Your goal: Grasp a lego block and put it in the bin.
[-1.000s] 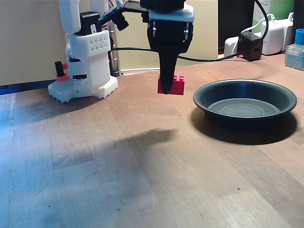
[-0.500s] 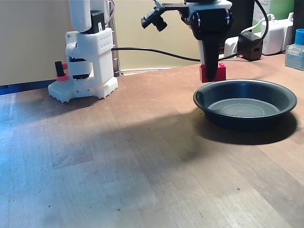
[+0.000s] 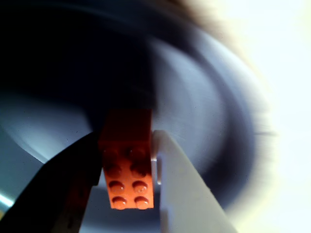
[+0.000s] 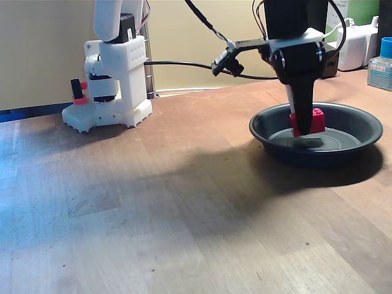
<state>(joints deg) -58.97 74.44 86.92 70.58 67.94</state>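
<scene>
Claw (image 4: 304,130) pinching the lego block (image 4: 309,120); fingers closed against the brick's two long sides. In the wrist view the claw (image 3: 127,145) shows one dark finger on the left of the brick and one pale finger on the right, both flat against it, with the lego block (image 3: 128,160) between them, studs facing the camera in two rows. Wrist view is motion-blurred around the edges; brick and fingers stay sharp.

Block position relative to the bin (image 4: 269,136): inside the rim line, over the pan's floor, near the centre and slightly toward the left half as the fixed view shows it. Block held above the floor; a dark shadow patch lies on the floor just beneath the fingertip. Cannot tell whether the fingertip touches the floor.

Bin contents: apart from the block held in the claw, the visible floor is bare grey metal with a ring pattern. In the wrist view the bin (image 3: 209,111) spans the background behind the brick, grey sloped wall curving round.

Bin sits on the wooden table (image 4: 153,208), casting a shadow toward the left and front. White robot base (image 4: 113,79) stands well left of the bin, at the back of the table. A black cable (image 4: 202,66) runs from the base toward the arm above the bin. A clear bottle with a blue cap (image 4: 381,64) stands behind the bin, at the right edge.
</scene>
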